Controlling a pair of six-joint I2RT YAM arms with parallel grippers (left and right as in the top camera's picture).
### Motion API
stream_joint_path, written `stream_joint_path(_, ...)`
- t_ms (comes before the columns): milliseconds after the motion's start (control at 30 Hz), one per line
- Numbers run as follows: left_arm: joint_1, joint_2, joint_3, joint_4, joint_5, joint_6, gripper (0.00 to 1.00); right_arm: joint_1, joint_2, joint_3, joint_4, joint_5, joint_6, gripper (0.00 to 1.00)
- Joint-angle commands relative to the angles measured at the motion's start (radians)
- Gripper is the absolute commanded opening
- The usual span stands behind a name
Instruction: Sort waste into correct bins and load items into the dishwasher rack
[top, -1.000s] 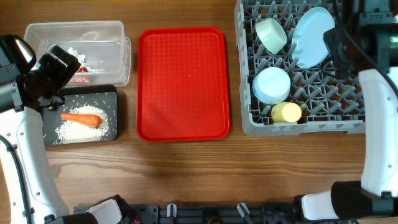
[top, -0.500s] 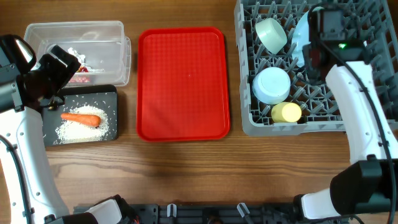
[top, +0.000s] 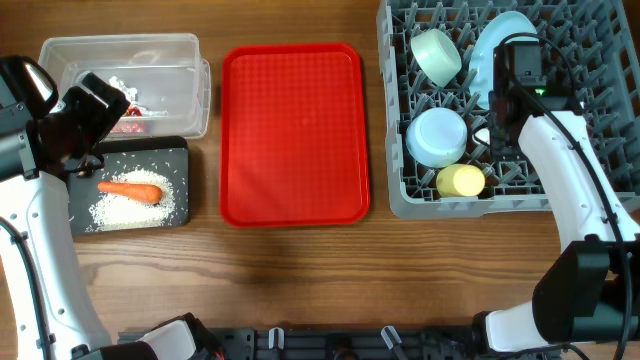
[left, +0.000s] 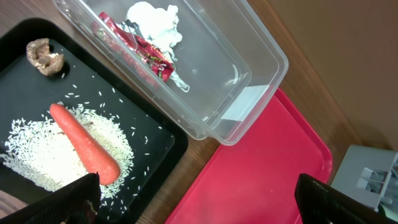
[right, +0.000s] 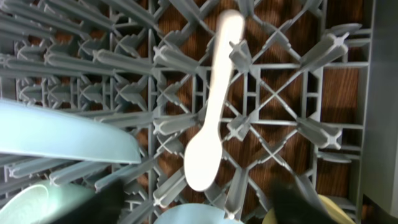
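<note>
The white spoon lies loose on the pegs of the grey dishwasher rack. My right gripper hangs open above it, touching nothing. The rack also carries the pale blue plate, two bowls and the yellow cup. At far left my left gripper is open and empty above the bins. The clear tub holds the red-and-white wrapper and tissue. In the black tray are the carrot, rice and a brown lump.
A flat red tray lies between the bins and the rack with nothing on it. Bare wooden table runs along the front edge. The right arm crosses the rack's right half.
The right arm came down over the rack's right half. Its jaws went from shut to open, and the spoon now lies free on the pegs. The left arm stayed still.
</note>
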Motion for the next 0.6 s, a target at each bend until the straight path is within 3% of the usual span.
stream_joint_path(0, 0.006, 0.006, 0.001, 0.002, -0.002, -0.005, 1.00, -0.003, 0.003, -0.006, 0.002, 0.005, 0.003, 0.88)
stream_joint_path(167, 0.006, 0.006, 0.001, 0.002, -0.002, -0.005, 1.00, -0.003, -0.008, -0.003, 0.011, -0.003, -0.098, 0.87)
stream_joint_path(333, 0.006, 0.006, 0.001, 0.002, -0.002, -0.005, 1.00, 0.000, -0.108, -0.002, 0.068, -0.026, -0.330, 0.84)
stream_joint_path(433, 0.006, 0.006, 0.001, 0.002, -0.002, -0.005, 1.00, 0.010, -0.216, -0.002, 0.148, -0.117, -0.598, 0.84)
stream_joint_path(467, 0.006, 0.006, 0.001, 0.002, -0.002, -0.005, 1.00, 0.015, -0.267, -0.002, 0.177, -0.200, -0.747, 0.84)
stream_joint_path(533, 0.006, 0.006, 0.001, 0.002, -0.002, -0.005, 1.00, 0.019, -0.358, -0.002, 0.193, -0.384, -0.990, 1.00)
stream_joint_path(567, 0.006, 0.006, 0.001, 0.002, -0.002, -0.005, 1.00, 0.019, -0.405, -0.002, 0.187, -0.480, -1.099, 1.00)
